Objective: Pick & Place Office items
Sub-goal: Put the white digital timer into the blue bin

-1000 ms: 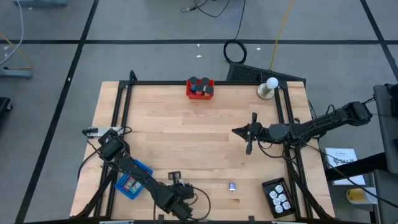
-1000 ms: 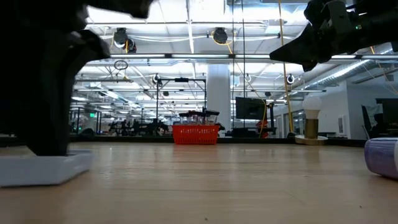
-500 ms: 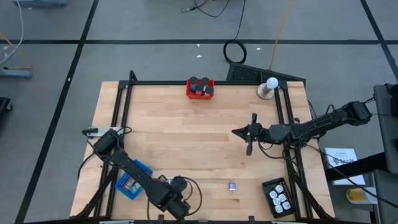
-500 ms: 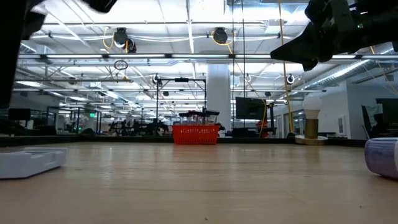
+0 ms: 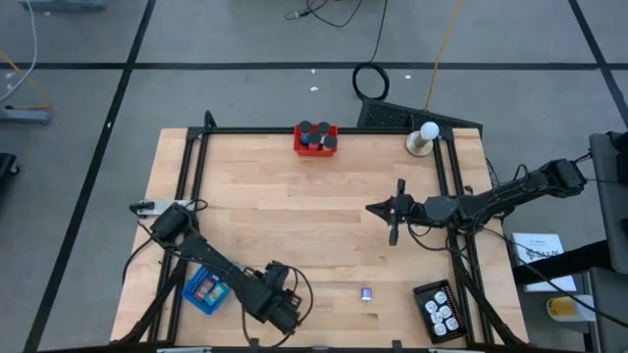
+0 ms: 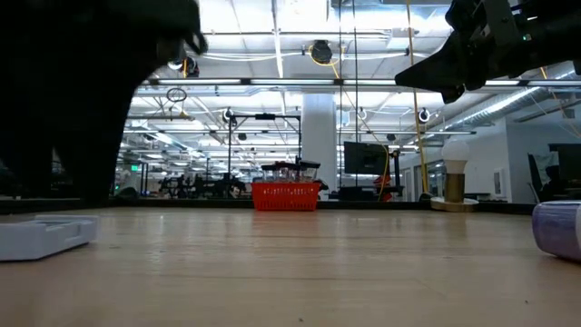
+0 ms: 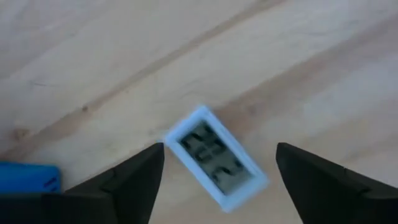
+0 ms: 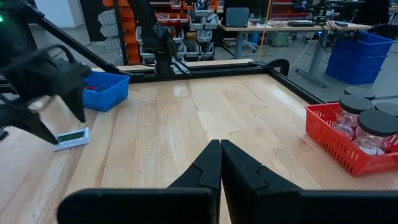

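While left end effector (image 7: 217, 163) gapes, white display unit (image 7: 215, 155) beneath, digits blurred

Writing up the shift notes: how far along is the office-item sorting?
Done: the red tray, blue tray and black tray all hold items. In hand: nothing; the left gripper is open above the small white display unit on the wood. Left: that unit and the purple cylinder. The right gripper waits shut.

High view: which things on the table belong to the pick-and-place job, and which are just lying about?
Job:
- white display unit between the open left gripper fingers
- purple item
- pieces in blue tray
- jars in red tray
- black tray

Lying about:
- white ball on stand
- right gripper, shut, waiting
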`<action>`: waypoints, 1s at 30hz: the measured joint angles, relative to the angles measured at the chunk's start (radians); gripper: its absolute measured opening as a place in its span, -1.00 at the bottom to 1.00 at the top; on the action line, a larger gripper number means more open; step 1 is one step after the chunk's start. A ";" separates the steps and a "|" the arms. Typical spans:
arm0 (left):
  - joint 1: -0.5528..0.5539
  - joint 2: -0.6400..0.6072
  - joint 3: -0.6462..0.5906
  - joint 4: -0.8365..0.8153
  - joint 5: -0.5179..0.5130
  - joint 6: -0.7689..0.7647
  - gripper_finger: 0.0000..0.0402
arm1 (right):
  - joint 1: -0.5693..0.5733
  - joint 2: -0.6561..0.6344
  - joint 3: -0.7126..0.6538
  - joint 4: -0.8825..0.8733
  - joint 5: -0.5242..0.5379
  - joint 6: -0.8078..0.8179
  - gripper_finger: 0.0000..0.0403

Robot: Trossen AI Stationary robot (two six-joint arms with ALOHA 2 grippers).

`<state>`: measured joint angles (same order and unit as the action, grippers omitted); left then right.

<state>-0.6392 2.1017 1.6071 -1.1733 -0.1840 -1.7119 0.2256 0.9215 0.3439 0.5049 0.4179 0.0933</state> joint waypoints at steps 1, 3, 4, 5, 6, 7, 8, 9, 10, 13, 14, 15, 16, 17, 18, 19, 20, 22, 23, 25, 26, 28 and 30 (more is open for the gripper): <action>0.002 0.000 -0.015 0.003 0.008 -0.004 0.59 | 0.000 0.000 0.000 0.000 0.000 0.000 -1.00; 0.002 0.000 -0.044 0.026 0.029 -0.012 0.62 | 0.000 0.000 0.000 0.000 0.000 0.000 -1.00; 0.001 0.000 -0.057 0.044 0.034 -0.018 0.62 | 0.000 0.000 0.000 0.000 0.000 0.000 -1.00; 0.000 0.000 -0.068 0.059 0.035 -0.019 0.62 | 0.000 0.000 0.000 0.000 0.000 0.000 -1.00; 0.000 0.000 -0.077 0.072 0.038 -0.018 0.61 | 0.000 0.000 0.000 0.000 0.000 0.000 -1.00; 0.000 0.000 -0.084 0.082 0.043 -0.009 0.58 | 0.000 0.000 0.000 0.000 0.000 0.000 -1.00; 0.001 0.000 -0.091 0.097 0.046 0.003 0.55 | 0.000 0.000 0.000 0.000 0.000 0.000 -1.00; 0.002 0.000 -0.097 0.119 0.050 0.014 0.50 | 0.000 0.000 0.000 0.000 0.000 0.000 -1.00; 0.002 0.000 -0.100 0.136 0.048 0.025 0.45 | 0.000 0.000 0.000 0.000 0.000 0.000 -1.00; 0.002 0.000 -0.095 0.162 0.045 0.082 0.23 | 0.000 0.000 0.000 0.000 0.000 0.000 -1.00; 0.001 0.000 -0.095 0.169 0.045 0.101 0.14 | 0.000 0.000 0.000 0.000 0.000 0.000 -1.00; 0.001 0.000 -0.094 0.179 0.045 0.117 0.06 | 0.000 0.000 0.000 0.002 0.000 0.000 -1.00; 0.001 0.000 -0.094 0.184 0.046 0.135 -0.03 | 0.000 0.000 0.000 0.003 0.000 0.000 -1.00; 0.001 0.000 -0.094 0.185 0.048 0.151 -0.11 | 0.000 0.000 0.000 0.003 0.000 0.000 -1.00; 0.001 0.000 -0.093 0.185 0.050 0.166 -0.19 | 0.000 0.000 0.000 0.003 0.000 0.000 -1.00; 0.001 -0.001 -0.092 0.185 0.054 0.187 -0.26 | 0.000 0.000 0.000 0.003 0.000 0.000 -1.00; 0.002 -0.001 -0.091 0.185 0.056 0.201 -0.31 | 0.000 0.000 0.000 0.003 0.000 0.000 -1.00; 0.001 -0.001 -0.091 0.184 0.056 0.226 -0.32 | 0.000 0.000 0.000 0.003 0.000 0.000 -1.00; 0.001 -0.002 -0.091 0.183 0.057 0.238 -0.32 | 0.000 0.000 0.000 0.003 0.000 0.000 -1.00; 0.002 -0.006 -0.092 0.180 0.059 0.256 -0.32 | 0.000 0.000 0.000 0.003 0.000 0.000 -1.00; 0.002 -0.007 -0.092 0.177 0.059 0.264 -0.30 | 0.000 0.000 0.000 0.003 0.000 0.000 -1.00; -0.001 -0.017 -0.094 0.158 0.058 0.273 -0.25 | 0.000 0.000 0.000 0.003 0.000 0.000 -1.00; -0.007 -0.033 -0.094 0.134 0.052 0.279 -0.23 | 0.000 0.000 0.000 0.003 0.000 0.000 -1.00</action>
<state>-0.6465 2.0692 1.5135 -1.0396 -0.1316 -1.4332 0.2256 0.9215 0.3439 0.5078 0.4183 0.0933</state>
